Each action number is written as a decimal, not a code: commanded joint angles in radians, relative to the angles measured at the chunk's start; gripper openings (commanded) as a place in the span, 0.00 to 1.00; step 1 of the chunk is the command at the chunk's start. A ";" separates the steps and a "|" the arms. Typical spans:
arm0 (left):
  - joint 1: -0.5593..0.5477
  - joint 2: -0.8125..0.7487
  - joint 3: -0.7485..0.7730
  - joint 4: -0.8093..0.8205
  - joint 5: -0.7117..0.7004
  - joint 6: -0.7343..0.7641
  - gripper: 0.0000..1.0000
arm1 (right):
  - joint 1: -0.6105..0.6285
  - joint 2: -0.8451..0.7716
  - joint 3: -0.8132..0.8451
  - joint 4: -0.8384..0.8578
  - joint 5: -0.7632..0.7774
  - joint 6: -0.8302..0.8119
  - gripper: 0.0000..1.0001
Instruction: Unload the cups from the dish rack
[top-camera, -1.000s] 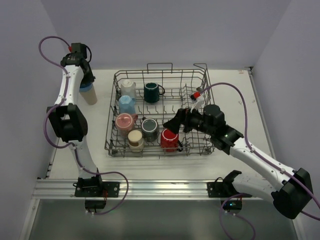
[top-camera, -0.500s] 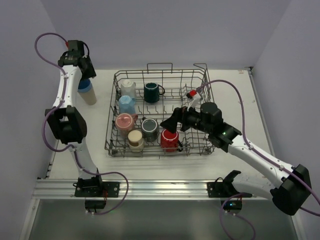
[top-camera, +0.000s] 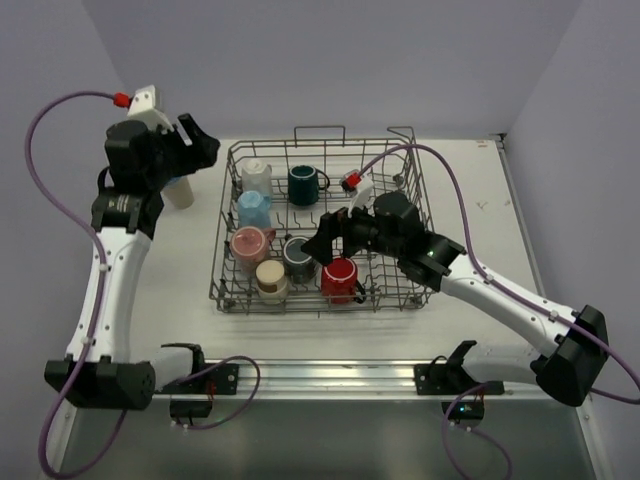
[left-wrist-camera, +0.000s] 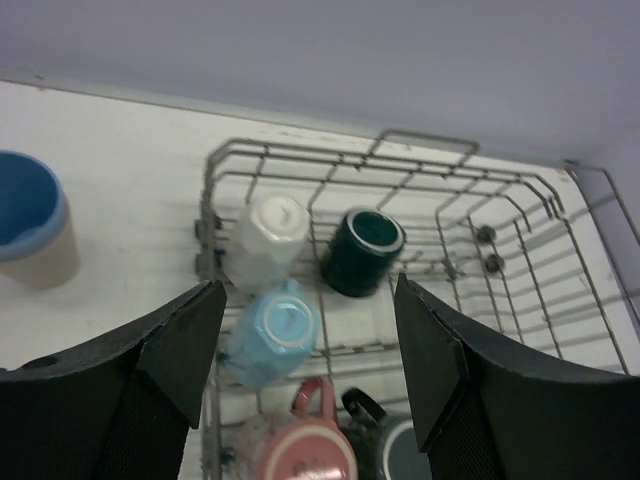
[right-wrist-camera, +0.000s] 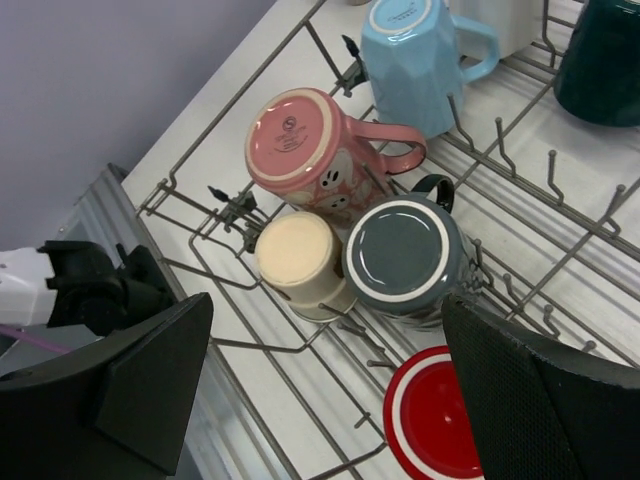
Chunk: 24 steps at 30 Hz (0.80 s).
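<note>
The grey wire dish rack (top-camera: 415, 190) holds several cups: white (top-camera: 257, 177), dark teal (top-camera: 303, 184), light blue (top-camera: 253, 209), pink (top-camera: 247, 243), cream (top-camera: 270, 279), dark grey (top-camera: 299, 257) and red (top-camera: 340, 279). A blue-lined beige cup (left-wrist-camera: 30, 225) stands upright on the table left of the rack. My left gripper (top-camera: 195, 150) hovers open and empty between that cup and the rack's far left corner. My right gripper (right-wrist-camera: 328, 320) hangs wide open above the cream cup (right-wrist-camera: 297, 255), the dark grey cup (right-wrist-camera: 405, 255) and the red cup (right-wrist-camera: 435, 420), touching none.
White walls close in the table (top-camera: 480, 200) at the back and both sides. A metal rail (top-camera: 320, 375) runs along the near edge. Purple cables loop off both arms. Upright tines (right-wrist-camera: 500, 135) stick up between the cups.
My left gripper opened, let go of the blue-lined cup on the table, and rose and swung toward the rack. My right gripper slid left from over the red cup.
</note>
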 joint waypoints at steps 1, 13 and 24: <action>-0.079 -0.116 -0.176 0.109 0.051 -0.023 0.76 | 0.002 -0.016 0.047 -0.026 0.089 -0.052 0.99; -0.107 -0.532 -0.503 0.049 0.094 0.012 0.84 | 0.048 0.129 0.168 -0.132 0.055 -0.086 0.99; -0.136 -0.770 -0.517 0.103 -0.187 0.047 0.93 | 0.219 0.463 0.451 -0.155 0.186 -0.211 0.99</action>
